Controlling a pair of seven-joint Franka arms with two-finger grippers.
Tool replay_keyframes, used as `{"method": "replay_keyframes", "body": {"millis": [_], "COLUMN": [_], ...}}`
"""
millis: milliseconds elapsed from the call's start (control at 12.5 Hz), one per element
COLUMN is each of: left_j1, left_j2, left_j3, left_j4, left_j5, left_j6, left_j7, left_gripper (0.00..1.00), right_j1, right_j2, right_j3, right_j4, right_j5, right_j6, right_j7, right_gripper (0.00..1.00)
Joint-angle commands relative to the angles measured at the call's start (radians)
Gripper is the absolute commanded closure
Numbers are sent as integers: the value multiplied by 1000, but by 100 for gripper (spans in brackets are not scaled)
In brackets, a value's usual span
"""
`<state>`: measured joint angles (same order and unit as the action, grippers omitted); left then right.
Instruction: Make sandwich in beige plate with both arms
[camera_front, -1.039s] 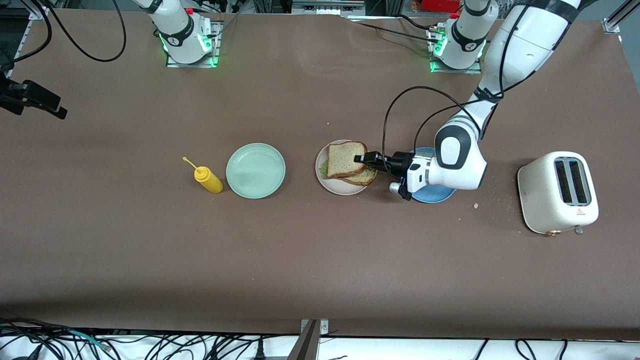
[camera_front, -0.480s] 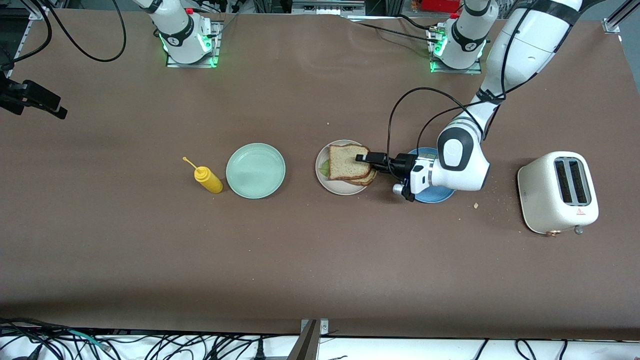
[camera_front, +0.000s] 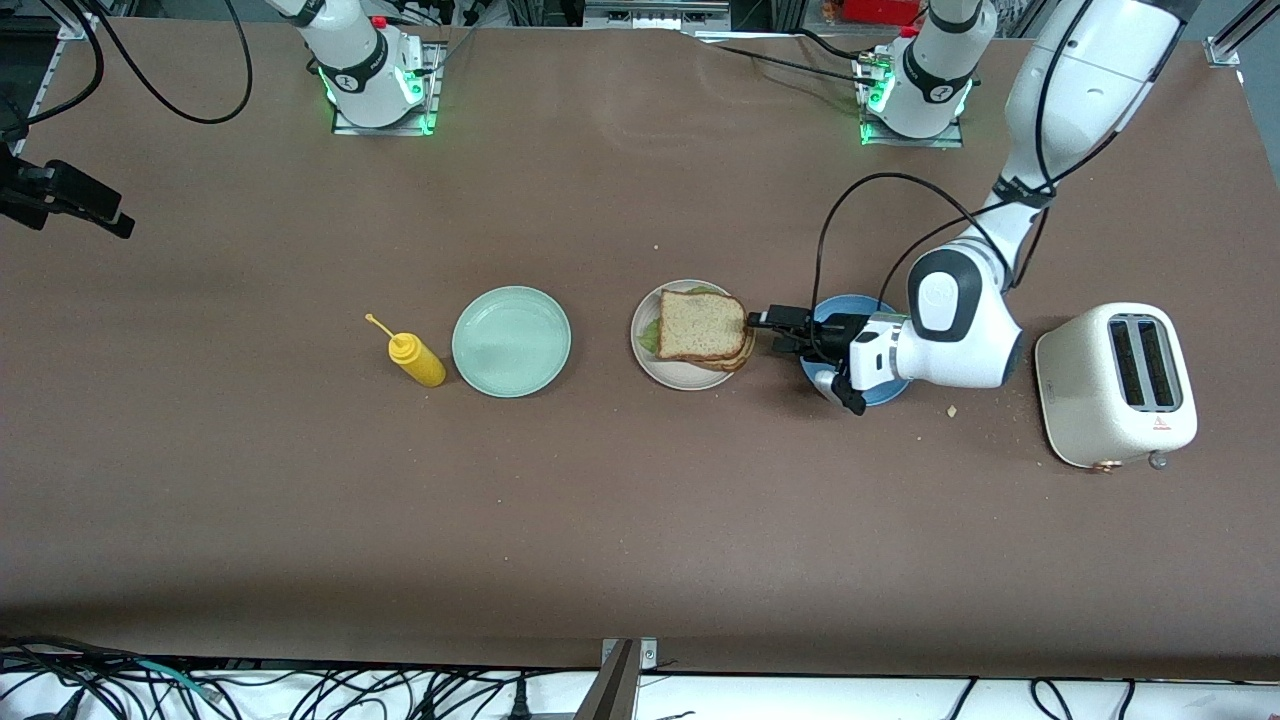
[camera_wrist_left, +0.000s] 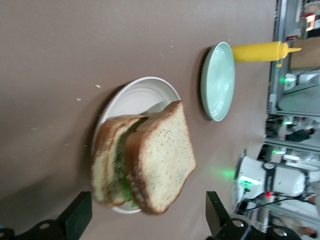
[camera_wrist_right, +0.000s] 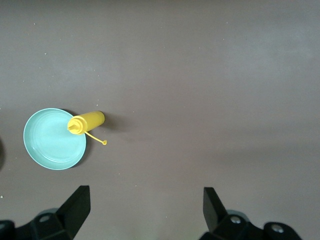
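Note:
The sandwich (camera_front: 702, 326) lies on the beige plate (camera_front: 672, 378) in the middle of the table: two toast slices with green lettuce (camera_front: 648, 338) peeking out between them. My left gripper (camera_front: 775, 330) is open and empty, low beside the plate, between it and the blue plate (camera_front: 880, 392). In the left wrist view the sandwich (camera_wrist_left: 165, 155) on the plate (camera_wrist_left: 135, 97) sits just ahead of the open gripper (camera_wrist_left: 147, 222), apart from both fingers. My right gripper (camera_wrist_right: 145, 210) is open and empty, high over bare table; it shows at the left edge of the front view.
A mint-green plate (camera_front: 511, 341) and a yellow mustard bottle (camera_front: 418, 361) stand toward the right arm's end; both also show in the right wrist view, plate (camera_wrist_right: 47, 145) and bottle (camera_wrist_right: 87, 121). A white toaster (camera_front: 1115, 385) stands toward the left arm's end. Crumbs lie near it.
My left gripper let go of the top toast slice, which settled flat on the lettuce. The gripper then drew back from the beige plate toward the blue plate.

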<state>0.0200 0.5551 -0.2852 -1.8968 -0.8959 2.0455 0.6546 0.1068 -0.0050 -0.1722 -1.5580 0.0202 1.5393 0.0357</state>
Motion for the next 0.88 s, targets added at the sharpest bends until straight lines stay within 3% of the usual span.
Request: {"method": "replay_keyframes", "body": {"millis": [0, 160, 480, 799], "left_j1": [12, 38, 129, 152], "left_j2": [-88, -121, -122, -187], "left_j3": [0, 1, 1, 3], "left_j4": [-2, 30, 214, 334], "left_j5": [154, 321, 627, 808], "left_j6": [-13, -56, -287, -461], "left_j7": [-102, -159, -206, -347], "left_gripper": [0, 0, 0, 0], "right_j1": [-4, -4, -4, -4], "right_j2": [7, 7, 7, 7], "right_j3": [0, 0, 0, 2], "right_j4": [27, 27, 27, 27], "right_j5": [-10, -10, -10, -13], "right_j6": [-25, -25, -25, -25], "right_j7": [-11, -11, -11, -10], "right_gripper": [0, 0, 0, 0]}}
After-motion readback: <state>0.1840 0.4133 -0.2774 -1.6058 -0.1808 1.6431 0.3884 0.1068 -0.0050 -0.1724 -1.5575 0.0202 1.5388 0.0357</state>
